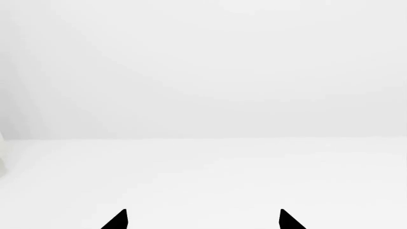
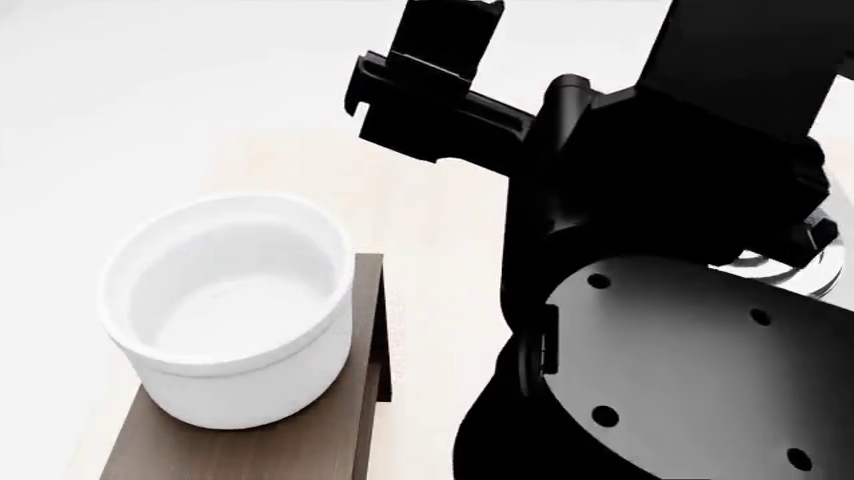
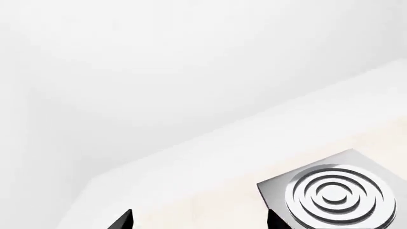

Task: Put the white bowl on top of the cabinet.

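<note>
The white bowl [image 2: 227, 310] stands upright on the flat top of the grey-brown cabinet [image 2: 254, 452], near its far end, and nothing holds it. In the head view a black arm [image 2: 627, 200] fills the right side, clear of the bowl. In the left wrist view my left gripper [image 1: 203, 213] is open, its two black fingertips [image 1: 117, 220] wide apart over bare white ground. The right gripper [image 3: 200, 214] is open too, with nothing between its fingertips [image 3: 124, 220]. Neither wrist view shows the bowl or the cabinet.
A square grey stove plate with rings [image 3: 337, 193] lies on the pale wooden table [image 3: 210, 205] beside the right gripper; a sliver of the stove plate [image 2: 787, 275] shows behind the arm in the head view. The pale table [image 2: 427, 240] stretches beyond the cabinet.
</note>
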`<state>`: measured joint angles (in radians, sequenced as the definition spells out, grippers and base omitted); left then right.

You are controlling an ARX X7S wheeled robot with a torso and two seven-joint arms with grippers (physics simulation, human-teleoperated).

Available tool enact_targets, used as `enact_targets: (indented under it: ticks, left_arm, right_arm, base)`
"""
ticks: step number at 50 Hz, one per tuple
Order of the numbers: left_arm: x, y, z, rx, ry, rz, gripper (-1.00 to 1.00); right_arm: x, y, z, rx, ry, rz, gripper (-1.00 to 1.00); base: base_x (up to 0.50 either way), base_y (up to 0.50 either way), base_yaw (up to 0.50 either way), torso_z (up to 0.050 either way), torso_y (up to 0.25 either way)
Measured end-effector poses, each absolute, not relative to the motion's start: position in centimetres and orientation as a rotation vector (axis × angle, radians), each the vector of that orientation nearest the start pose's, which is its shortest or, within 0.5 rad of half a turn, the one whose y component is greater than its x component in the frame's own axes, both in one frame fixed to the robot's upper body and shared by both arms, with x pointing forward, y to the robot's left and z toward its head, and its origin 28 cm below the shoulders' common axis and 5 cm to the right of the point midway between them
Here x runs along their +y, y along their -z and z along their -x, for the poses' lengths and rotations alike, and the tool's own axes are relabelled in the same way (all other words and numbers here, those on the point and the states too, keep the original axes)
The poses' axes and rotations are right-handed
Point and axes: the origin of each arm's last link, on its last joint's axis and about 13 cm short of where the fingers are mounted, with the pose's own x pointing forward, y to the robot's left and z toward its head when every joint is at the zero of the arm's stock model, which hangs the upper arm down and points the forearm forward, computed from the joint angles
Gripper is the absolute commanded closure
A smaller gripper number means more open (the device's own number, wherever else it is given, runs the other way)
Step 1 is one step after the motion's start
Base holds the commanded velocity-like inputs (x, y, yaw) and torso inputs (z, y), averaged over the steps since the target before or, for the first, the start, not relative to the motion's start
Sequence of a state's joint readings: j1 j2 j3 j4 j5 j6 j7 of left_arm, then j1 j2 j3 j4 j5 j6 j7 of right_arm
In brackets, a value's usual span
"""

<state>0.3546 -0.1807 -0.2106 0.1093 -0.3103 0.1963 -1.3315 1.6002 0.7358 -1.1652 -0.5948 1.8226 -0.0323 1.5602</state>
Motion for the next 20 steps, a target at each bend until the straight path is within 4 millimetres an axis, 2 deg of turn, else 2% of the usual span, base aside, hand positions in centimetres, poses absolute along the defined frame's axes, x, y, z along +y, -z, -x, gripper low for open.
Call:
enact_targets:
  ticks: [20]
  left_arm:
    - [28.8,-0.1,-12.2,0.048,-1.534,0.058,-1.00]
  right_arm:
    - [-5.6,-35.3,-18.1,-0.176,0.126,-0.366,-1.00]
  base:
    - [0.00,0.00,0.00,0.000,0.000]
